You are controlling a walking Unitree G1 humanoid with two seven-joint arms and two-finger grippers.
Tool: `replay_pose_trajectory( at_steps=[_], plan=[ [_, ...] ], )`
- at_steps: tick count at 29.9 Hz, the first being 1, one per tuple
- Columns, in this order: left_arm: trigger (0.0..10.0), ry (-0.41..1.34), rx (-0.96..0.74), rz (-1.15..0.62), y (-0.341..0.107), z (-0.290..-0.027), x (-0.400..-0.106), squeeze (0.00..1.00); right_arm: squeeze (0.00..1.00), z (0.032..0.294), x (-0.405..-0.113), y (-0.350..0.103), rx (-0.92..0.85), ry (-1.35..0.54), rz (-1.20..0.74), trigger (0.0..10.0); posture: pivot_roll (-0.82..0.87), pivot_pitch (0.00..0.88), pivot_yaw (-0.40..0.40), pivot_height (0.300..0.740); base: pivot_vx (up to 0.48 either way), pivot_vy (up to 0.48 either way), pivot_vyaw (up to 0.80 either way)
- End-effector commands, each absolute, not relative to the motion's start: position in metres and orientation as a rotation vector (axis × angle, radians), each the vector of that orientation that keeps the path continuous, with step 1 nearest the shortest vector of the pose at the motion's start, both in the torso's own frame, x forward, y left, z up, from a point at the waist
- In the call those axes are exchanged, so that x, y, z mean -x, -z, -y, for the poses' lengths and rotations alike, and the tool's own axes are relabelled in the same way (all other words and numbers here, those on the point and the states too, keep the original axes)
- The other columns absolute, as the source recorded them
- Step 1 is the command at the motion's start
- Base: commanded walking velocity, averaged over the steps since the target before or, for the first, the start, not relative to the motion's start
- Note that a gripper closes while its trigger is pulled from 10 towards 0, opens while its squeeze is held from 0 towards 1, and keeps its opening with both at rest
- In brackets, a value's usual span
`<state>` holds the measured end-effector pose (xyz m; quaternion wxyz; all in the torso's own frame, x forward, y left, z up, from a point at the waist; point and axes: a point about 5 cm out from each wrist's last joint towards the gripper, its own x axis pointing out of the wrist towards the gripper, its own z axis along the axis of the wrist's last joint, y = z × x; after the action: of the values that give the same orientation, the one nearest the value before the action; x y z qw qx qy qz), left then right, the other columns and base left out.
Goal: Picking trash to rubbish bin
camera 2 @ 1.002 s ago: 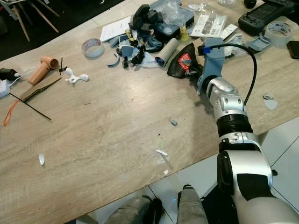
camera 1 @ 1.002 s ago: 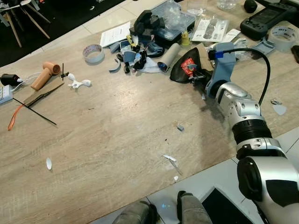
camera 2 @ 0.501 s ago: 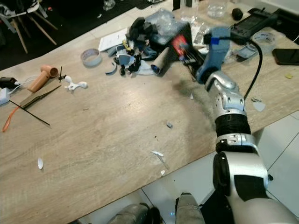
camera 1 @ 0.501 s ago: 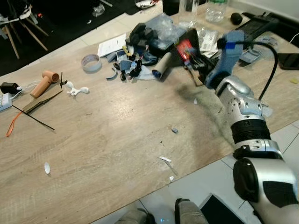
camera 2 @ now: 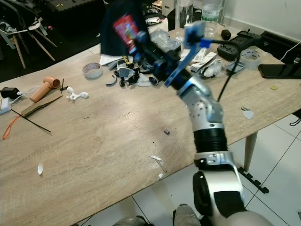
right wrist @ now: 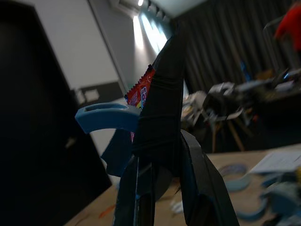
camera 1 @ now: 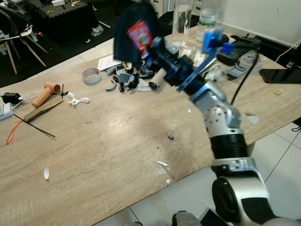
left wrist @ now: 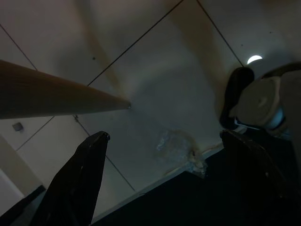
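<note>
**Left eye view: dark sheet and red wrapper held high over the bench**

Left eye view and right eye view take in a long, pale wood-grain bench (camera 1: 108,141) standing on a floor of light tiles (camera 1: 277,155). The silver right arm (camera 1: 221,127) rises from the near right corner, elbow bent, and reaches up and toward the robot's left, so its wrist sits above the heap of clutter at the bench's far side. The right pincer (camera 1: 149,47) is clenched on a smooth dark blue-black sheet-like piece and a small red printed wrapper (camera 1: 134,33), which hang in the air well clear of the bench top. Blur smears the red wrapper; no brand can be read on it. Seen in the right wrist view, the dark piece stands pinched edge-on between the two black fingers (right wrist: 197,183), with pale lettering on the red wrapper too cut off to read.

Behind the arm stand two clear plastic bottles (camera 1: 182,21); their labels are too small to make out. A black handheld controller (camera 1: 240,44) lies toward the far right. Farther left lie a peach-coloured hair dryer (camera 1: 46,93) and a roll of pale tape (camera 1: 91,75). Small white scraps of paper (camera 1: 162,164) dot the near edge.

Left wrist view is dim: the left pincer (left wrist: 164,174) hangs with its fingers spread apart above tiled floor.
</note>
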<state>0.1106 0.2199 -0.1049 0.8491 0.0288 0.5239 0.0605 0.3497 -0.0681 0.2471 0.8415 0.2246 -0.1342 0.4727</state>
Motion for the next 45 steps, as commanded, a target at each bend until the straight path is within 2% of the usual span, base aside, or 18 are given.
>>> replay_pose_trajectory(
  at_steps=[1, 7, 19, 45],
  plan=[
    [10.0, -0.158, -0.032, -1.139, 0.108, -0.218, -0.101, 0.00, 0.00, 0.050, -0.344, -0.237, -0.461, -1.042, 0.216, 10.0, -0.03, 0.050, 0.053, 0.740, 0.000, 0.000, 0.00],
    [10.0, -0.175, -0.013, -1.153, 0.110, -0.215, -0.097, 0.00, 0.00, 0.039, -0.339, -0.230, -0.451, -1.081, 0.176, 10.0, -0.01, 0.046, 0.044, 0.740, 0.000, 0.000, 0.00],
    [10.0, -0.180, -0.017, -1.170, 0.111, -0.215, -0.092, 0.00, 0.00, 0.037, -0.340, -0.229, -0.432, -1.073, 0.168, 10.0, 0.00, 0.043, 0.043, 0.740, 0.000, 0.000, 0.00],
    [10.0, -0.169, -0.027, -1.182, 0.112, -0.217, -0.089, 0.00, 0.00, 0.039, -0.338, -0.227, -0.412, -1.057, 0.171, 10.0, -0.01, 0.050, 0.054, 0.740, -0.275, 0.000, 0.00]
  ],
)
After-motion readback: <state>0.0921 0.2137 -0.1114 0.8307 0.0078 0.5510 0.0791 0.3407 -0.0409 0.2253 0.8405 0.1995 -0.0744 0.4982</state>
